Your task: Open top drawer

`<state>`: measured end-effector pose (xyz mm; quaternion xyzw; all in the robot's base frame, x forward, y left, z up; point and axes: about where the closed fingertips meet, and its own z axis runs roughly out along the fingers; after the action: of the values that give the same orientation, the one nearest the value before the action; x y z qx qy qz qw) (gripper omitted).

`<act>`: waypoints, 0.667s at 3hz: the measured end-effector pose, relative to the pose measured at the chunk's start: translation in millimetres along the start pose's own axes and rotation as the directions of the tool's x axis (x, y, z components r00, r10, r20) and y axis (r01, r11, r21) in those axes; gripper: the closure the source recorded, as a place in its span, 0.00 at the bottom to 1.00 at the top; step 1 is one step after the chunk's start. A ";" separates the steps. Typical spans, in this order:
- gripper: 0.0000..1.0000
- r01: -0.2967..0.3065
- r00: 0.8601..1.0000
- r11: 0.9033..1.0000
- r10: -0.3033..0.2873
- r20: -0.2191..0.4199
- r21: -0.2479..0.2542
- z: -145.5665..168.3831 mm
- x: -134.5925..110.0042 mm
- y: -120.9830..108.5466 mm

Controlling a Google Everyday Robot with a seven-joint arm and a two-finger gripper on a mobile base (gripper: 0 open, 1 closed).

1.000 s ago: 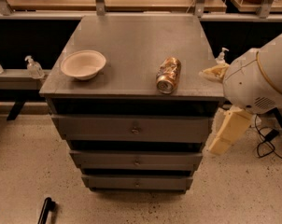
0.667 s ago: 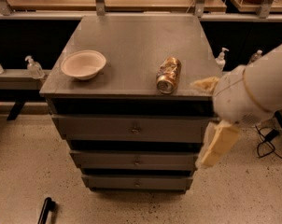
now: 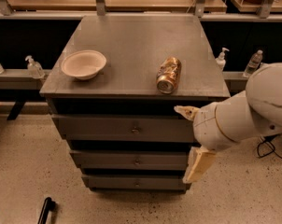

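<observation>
Hand point(image 3: 181, 145): we log it open, its two cream fingers point(image 3: 200, 164) spread wide and gripping nothing, in front of the right end of the drawer stack.
Top drawer point(image 3: 103, 129): closed, stretching left from the hand. Its brass knob point(image 3: 136, 130) lies left of the hand, untouched.
Two lower drawers point(image 3: 127, 160): closed, left of the lower finger.
Bench point(image 3: 131, 36): above and beyond the hand.
Can point(image 3: 169, 74): on its side on the bench, just above the hand.
Bowl point(image 3: 83, 64): upright on the bench, well up and left of the hand.
</observation>
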<state>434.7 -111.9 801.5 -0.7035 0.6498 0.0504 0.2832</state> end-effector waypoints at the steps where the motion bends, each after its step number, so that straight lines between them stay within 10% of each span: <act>1: 0.00 0.002 1.000 1.000 -0.002 0.000 -0.013 -3.1 -3.0 1.1; 2: 0.00 0.010 1.000 1.000 -0.010 0.001 -0.021 0.2 -3.8 1.1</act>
<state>433.2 -108.4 802.6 -0.7097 0.6456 0.0560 0.2764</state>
